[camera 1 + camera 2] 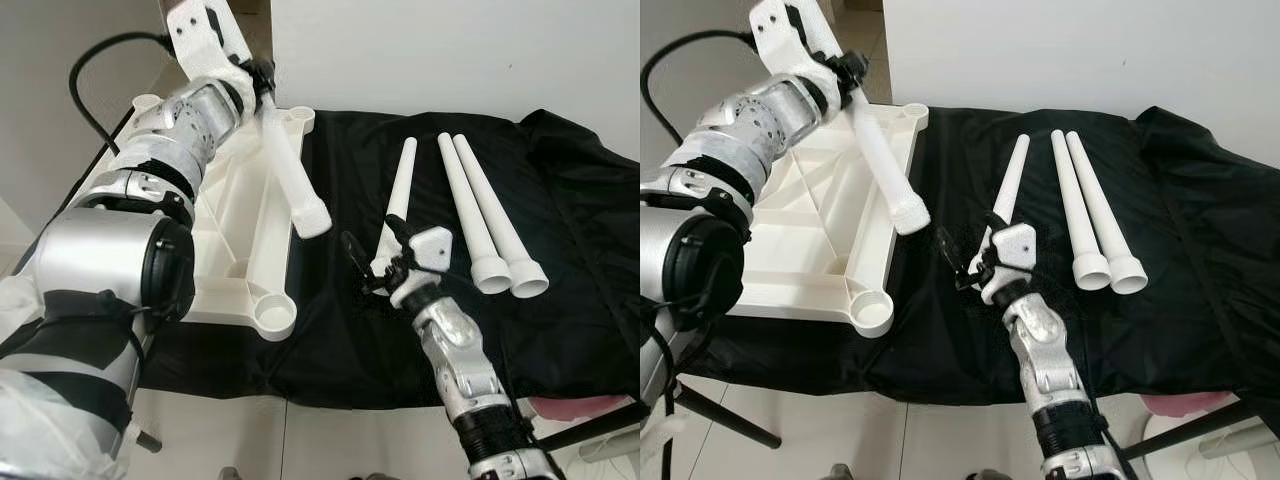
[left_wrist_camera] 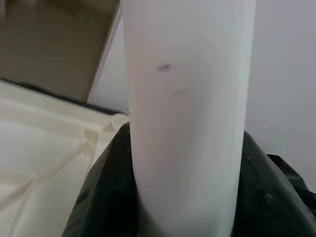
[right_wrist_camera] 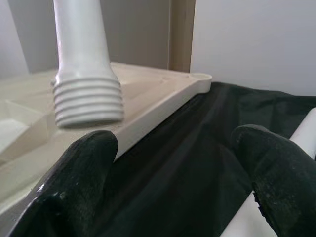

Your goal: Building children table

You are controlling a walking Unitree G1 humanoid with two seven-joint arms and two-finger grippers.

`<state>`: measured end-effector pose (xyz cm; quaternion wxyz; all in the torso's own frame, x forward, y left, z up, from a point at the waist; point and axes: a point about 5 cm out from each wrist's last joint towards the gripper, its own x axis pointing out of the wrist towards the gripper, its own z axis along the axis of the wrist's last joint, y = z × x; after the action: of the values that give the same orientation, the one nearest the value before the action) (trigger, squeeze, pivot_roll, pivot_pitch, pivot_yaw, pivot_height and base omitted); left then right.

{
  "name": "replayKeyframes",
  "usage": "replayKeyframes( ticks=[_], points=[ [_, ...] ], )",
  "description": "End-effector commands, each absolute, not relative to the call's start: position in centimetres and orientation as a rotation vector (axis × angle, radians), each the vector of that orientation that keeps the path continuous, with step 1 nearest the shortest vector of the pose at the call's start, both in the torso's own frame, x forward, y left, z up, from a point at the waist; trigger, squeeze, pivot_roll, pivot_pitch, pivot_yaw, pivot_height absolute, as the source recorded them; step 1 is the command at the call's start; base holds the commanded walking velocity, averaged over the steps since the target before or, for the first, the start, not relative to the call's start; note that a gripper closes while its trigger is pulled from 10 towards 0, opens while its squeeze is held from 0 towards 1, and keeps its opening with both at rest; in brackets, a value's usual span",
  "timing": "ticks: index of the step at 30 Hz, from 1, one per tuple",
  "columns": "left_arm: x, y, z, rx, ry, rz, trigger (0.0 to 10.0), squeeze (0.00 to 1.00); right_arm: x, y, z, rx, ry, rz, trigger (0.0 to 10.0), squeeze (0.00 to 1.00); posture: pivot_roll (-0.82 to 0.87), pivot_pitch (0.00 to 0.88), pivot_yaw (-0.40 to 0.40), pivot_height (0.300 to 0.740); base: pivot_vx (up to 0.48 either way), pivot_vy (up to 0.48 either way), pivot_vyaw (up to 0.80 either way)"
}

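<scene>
Left gripper (image 1: 262, 88) clamped on a white plastic table leg (image 1: 291, 174), held tilted above the upside-down white plastic tabletop (image 1: 232, 250). Right gripper (image 1: 372, 258), fingers apart, hovers beside the tabletop over the black cloth (image 1: 340, 330), at a loose white leg (image 1: 399, 195); two more white legs (image 1: 482, 215) lie farther from the tabletop.

Left arm: raised and reaching forward and up, silver forearm angled across the left side of the head views. Left gripper (image 1: 262, 88) at the far end of the reach, fingers clamped on a white leg (image 1: 292, 170), which hangs tilted from it.

Right arm: extends forward from lower right, wrist low. Right gripper (image 1: 368, 262) with its two black fingers (image 3: 79, 173) spread apart, nothing between them.
</scene>
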<state>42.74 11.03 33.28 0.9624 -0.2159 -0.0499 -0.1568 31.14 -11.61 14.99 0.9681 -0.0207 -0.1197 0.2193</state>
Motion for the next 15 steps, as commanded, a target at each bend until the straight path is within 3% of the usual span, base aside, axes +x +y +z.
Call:
replayKeyframes(
  ticks=[1,15],
  points=[
    [41.7,9.0,35.1,-0.353,-0.228,-0.641,10.0,0.00,31.3,-11.2,15.6,-0.054,-0.236,0.462,10.0,0.00,-0.05,0.000,0.003,0.740,0.000,0.000,0.00],
    [39.9,4.6,36.1,-0.180,-0.396,-0.788,10.0,0.00,32.9,-8.6,19.2,-0.091,-0.242,0.546,10.0,0.00,-0.04,0.000,-0.003,0.740,0.000,0.000,0.00]
  ],
)
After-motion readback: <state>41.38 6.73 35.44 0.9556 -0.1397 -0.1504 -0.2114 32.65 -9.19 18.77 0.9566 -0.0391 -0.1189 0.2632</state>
